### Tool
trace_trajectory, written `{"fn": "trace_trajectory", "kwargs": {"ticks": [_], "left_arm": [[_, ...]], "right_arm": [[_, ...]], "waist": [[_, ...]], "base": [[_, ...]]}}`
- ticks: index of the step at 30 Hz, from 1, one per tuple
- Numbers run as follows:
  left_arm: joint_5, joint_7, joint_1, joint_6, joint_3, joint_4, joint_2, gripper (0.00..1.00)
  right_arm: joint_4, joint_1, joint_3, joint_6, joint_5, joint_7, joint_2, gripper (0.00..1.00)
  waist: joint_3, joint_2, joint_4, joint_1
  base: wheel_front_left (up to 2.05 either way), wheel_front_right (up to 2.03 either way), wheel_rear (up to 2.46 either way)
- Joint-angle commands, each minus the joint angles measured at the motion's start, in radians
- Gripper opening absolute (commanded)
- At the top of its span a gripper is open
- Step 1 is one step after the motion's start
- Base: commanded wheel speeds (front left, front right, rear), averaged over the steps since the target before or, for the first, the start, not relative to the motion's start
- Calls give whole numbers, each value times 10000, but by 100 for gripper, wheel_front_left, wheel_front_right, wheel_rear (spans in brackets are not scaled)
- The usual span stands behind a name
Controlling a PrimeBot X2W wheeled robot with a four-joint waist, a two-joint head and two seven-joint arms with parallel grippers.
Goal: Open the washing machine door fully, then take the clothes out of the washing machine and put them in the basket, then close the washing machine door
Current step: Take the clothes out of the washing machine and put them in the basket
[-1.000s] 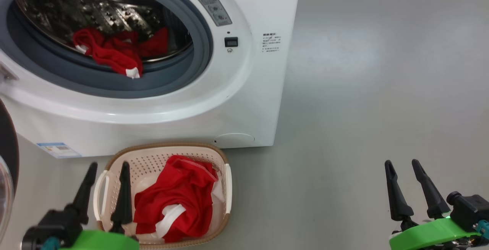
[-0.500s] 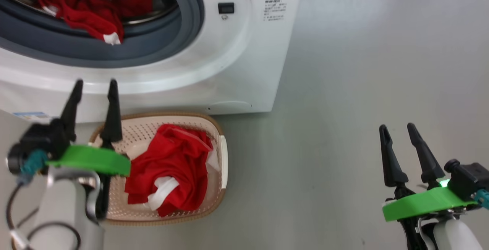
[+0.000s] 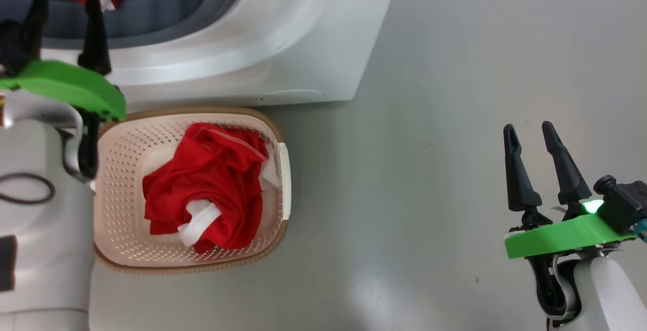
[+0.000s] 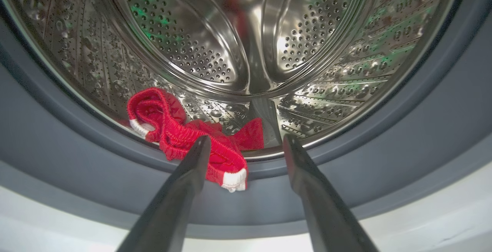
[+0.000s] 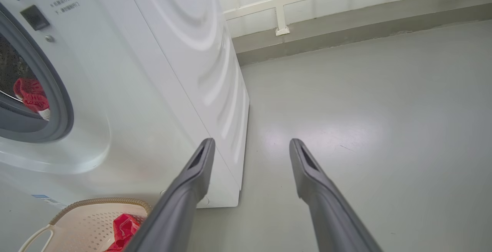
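Our left gripper (image 4: 246,138), fingers spread and empty, had moved forward from beside the basket (image 3: 116,169) to the mouth of the washing machine (image 3: 252,43) — now aimed at the red garment (image 4: 169,129) draped from the drum (image 4: 307,32) over the grey gasket (image 4: 77,159). Other red-and-white clothes (image 3: 212,179) already lay in the basket. Our right gripper (image 3: 528,128) hung open over bare floor, well apart — so we judged another retrieval was beginning.

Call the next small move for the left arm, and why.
Probably ease the left gripper forward and slightly down onto the red garment. Its jaws stand open, aimed into the washing machine, and the garment lies draped over the grey gasket just past the fingertips, seemingly not yet between them. Another red piece already lies in the basket.
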Motion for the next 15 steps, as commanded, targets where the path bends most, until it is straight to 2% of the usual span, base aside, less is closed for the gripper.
{"fn": "trace_trajectory", "kwargs": {"ticks": [1, 15], "left_arm": [[70, 77, -414, 109, 198, 192, 585, 100], [69, 619, -2794, 395, -28, 3154, 973, 100]], "right_arm": [[-264, -125, 208, 65, 5, -63, 14, 100], [-332, -512, 359, 65, 18, -63, 27, 100]], "waist": [[348, 0, -123, 0], [1085, 0, -356, 0]], "base": [[0, 0, 0], [0, 0, 0]]}}
